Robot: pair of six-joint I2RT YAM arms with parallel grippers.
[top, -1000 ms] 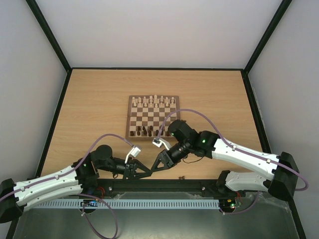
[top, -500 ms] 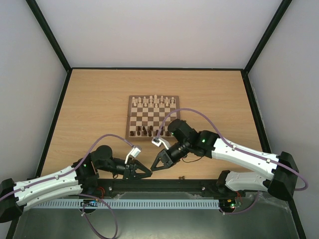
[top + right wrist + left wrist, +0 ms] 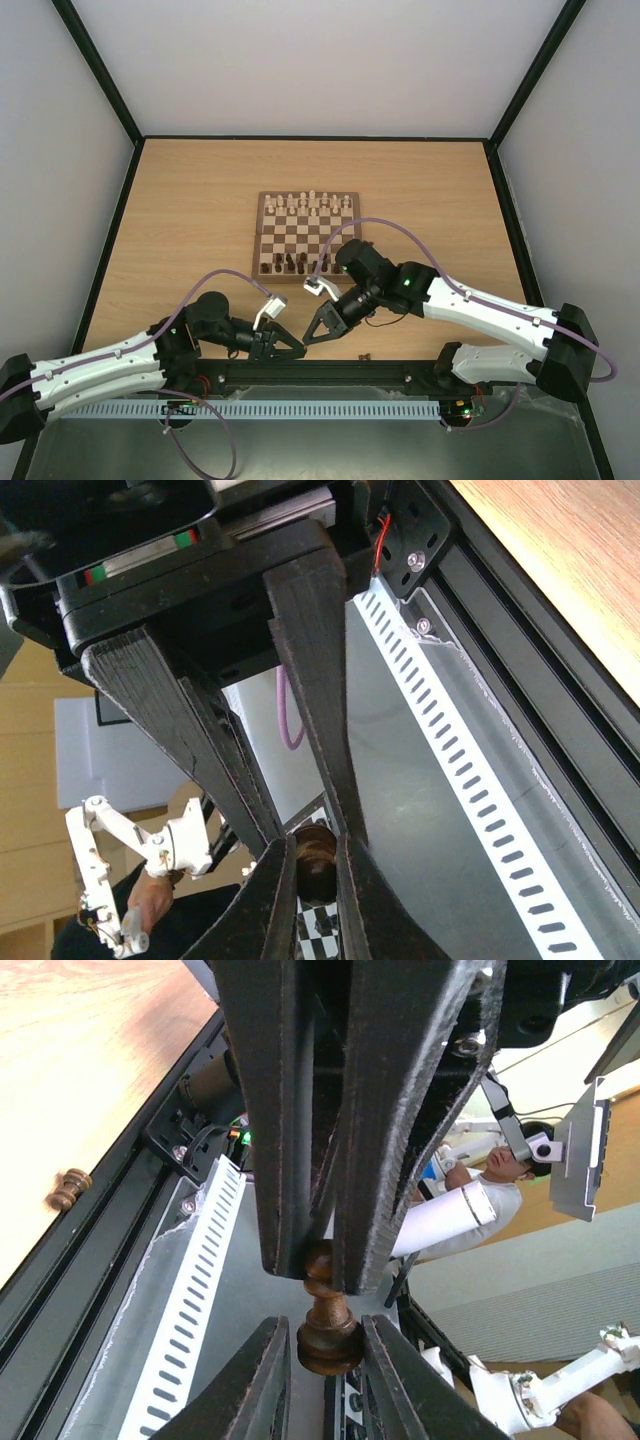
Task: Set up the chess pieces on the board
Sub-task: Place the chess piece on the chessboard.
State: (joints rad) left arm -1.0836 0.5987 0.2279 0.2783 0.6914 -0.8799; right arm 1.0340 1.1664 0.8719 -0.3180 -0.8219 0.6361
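Note:
A dark brown pawn [image 3: 325, 1325] hangs in the air between both grippers, above the table's near edge. My left gripper [image 3: 318, 1335] is shut on its round base. My right gripper [image 3: 322, 1272] comes from the opposite side, shut on its head. In the right wrist view the pawn [image 3: 315, 870] sits between my right gripper [image 3: 313, 852] and the left one's fingers [image 3: 320, 730]. From above, the left gripper [image 3: 298, 348] and right gripper [image 3: 309, 339] meet tip to tip. The board [image 3: 262, 240] lies beyond them, with a few dark chess pieces [image 3: 290, 263] on its near rows.
Pale chessmen [image 3: 310, 203] fill the board's far rows. One loose dark piece [image 3: 365, 356] lies on the table by the front rail; in the left wrist view that piece [image 3: 68, 1188] is on its side. A slotted cable duct [image 3: 190, 1300] runs below.
My right gripper has closed its fingers onto the pawn's head and edged slightly toward the left gripper. The left gripper has kept its hold on the base.

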